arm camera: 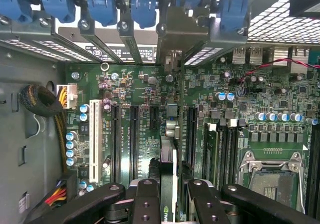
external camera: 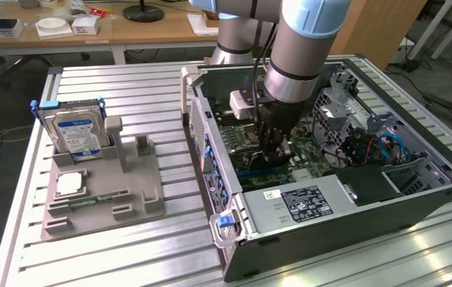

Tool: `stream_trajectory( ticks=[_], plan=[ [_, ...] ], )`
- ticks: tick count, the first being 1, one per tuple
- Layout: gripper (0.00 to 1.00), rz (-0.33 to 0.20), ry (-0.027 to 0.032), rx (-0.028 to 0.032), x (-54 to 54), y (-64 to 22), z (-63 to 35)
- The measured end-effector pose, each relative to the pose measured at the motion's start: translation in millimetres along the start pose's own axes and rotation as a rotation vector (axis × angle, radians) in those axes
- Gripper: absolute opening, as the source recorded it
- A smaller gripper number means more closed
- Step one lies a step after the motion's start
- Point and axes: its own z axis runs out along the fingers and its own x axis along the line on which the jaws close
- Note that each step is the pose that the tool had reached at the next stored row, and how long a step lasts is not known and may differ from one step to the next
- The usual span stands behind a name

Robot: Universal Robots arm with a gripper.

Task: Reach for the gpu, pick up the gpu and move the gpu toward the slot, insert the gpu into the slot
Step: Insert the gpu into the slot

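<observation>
Inside the open computer case (external camera: 417, 179), our gripper (external camera: 271, 152) reaches down over the green motherboard (arm camera: 135, 93). The wrist view shows what the exterior view hides — the black fingers (arm camera: 147, 201) closed narrowly on the graphics card (arm camera: 168, 184), held edge-on between them, just above the long slots (arm camera: 134, 139). Well apart from the gripper, the hard drive (external camera: 77, 134) stands in its grey holder (external camera: 102, 191).

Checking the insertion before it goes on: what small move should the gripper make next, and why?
Probably a short, straight push down. The gripper holds the gpu edge-on over the motherboard, inside the open computer case, and the card seems lined up with a long black slot, though whether it is seated is unclear.
</observation>
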Motion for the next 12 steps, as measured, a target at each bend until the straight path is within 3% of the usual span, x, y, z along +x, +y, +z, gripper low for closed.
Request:
stream_trajectory(
  ticks=[12],
  plan=[
    [0.26,0.000,-0.0002,0.0002,0.1,0.0,4.0]
  ],
)
